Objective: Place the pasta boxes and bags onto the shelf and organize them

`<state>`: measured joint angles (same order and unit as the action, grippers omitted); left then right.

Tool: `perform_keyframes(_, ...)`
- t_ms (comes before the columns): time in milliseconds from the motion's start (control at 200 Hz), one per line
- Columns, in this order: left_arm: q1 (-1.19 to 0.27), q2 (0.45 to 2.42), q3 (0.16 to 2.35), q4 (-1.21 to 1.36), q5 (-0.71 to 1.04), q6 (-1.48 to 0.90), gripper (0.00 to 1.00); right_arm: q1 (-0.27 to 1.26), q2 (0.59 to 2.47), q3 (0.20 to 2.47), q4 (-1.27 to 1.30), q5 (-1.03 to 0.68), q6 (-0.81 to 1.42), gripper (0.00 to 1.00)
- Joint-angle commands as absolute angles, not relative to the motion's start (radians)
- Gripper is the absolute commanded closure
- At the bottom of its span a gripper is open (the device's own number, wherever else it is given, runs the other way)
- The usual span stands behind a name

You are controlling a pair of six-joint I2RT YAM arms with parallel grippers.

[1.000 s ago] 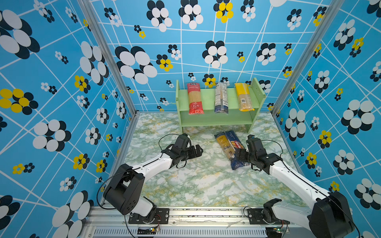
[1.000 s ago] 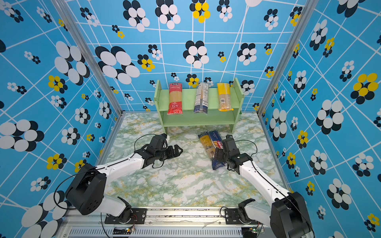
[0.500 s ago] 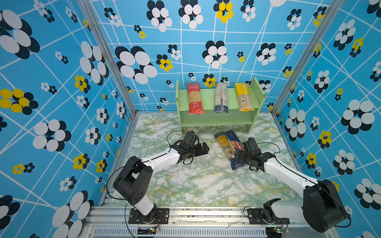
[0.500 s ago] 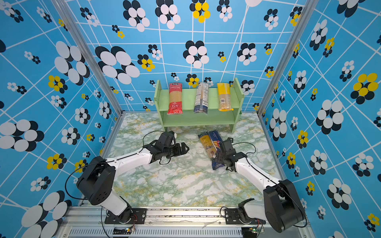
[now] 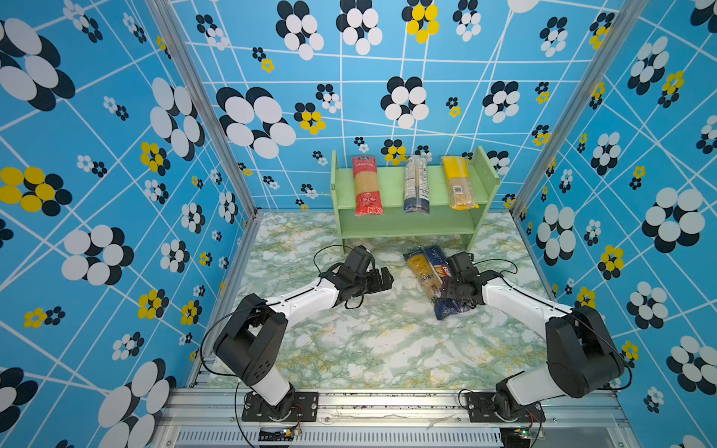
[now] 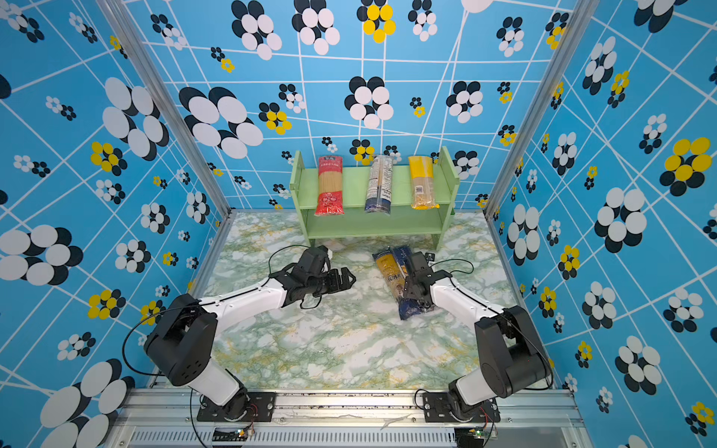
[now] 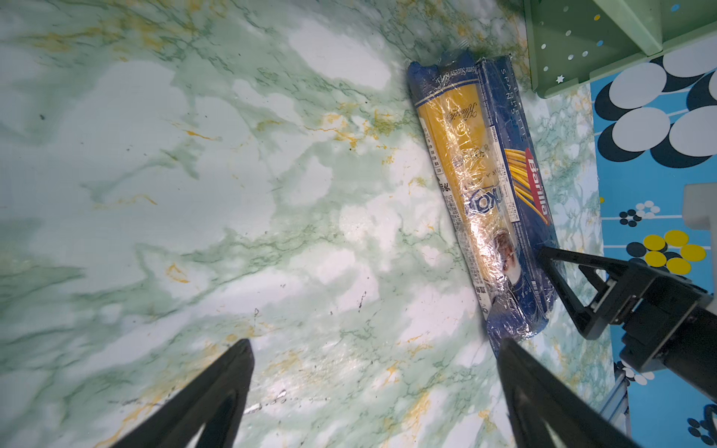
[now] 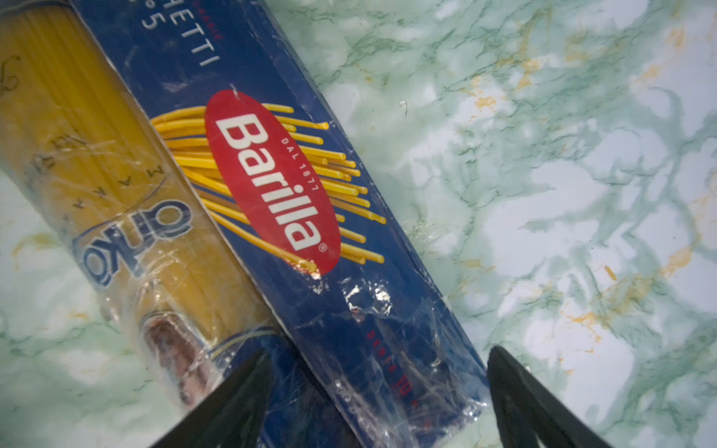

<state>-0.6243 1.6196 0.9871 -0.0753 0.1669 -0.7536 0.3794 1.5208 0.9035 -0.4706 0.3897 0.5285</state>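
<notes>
The light green shelf stands at the back wall. Three bags lie on its top tier: red-ended, clear with a white and blue label, and yellow-topped. On the marble table lie a blue-ended bag and, touching it, the dark blue Barilla box. My right gripper is open low over their near ends, its fingers astride the box. My left gripper is open over bare table, left of the bag.
The shelf's lower tier holds nothing. Blue flowered walls close in the table on three sides. The shelf's pegged side panel stands just beyond the far end of the Barilla box. A metal rail runs along the front.
My left arm has reached to the right, toward the two packs on the table. The right gripper has stayed over the packs' near ends and its jaws have widened slightly.
</notes>
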Motion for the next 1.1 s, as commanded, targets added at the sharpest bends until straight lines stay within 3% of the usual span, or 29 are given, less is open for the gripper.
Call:
perform_keyframes(0, -0.625, 1.585, 0.948, -0.092, 0.150, -0.710, 0.01, 0.386, 1.553, 0.951, -0.552, 0.442, 0.564, 0.10)
perform_keyframes(305, -0.545, 1.495, 0.770, 0.057, 0.265, -0.750, 0.01, 0.435, 1.597, 0.998, -0.632, 0.541, 0.583, 0.07)
perform_keyframes(660, -0.519, 1.413, 0.685, 0.071, 0.270, -0.737, 0.01, 0.470, 1.681, 1.021, -0.679, 0.577, 0.631, 0.06)
perform_keyframes(1100, -0.493, 1.407, 0.668, 0.078, 0.290, -0.741, 0.01, 0.581, 1.800, 1.104, -0.664, 0.517, 0.696, 0.05)
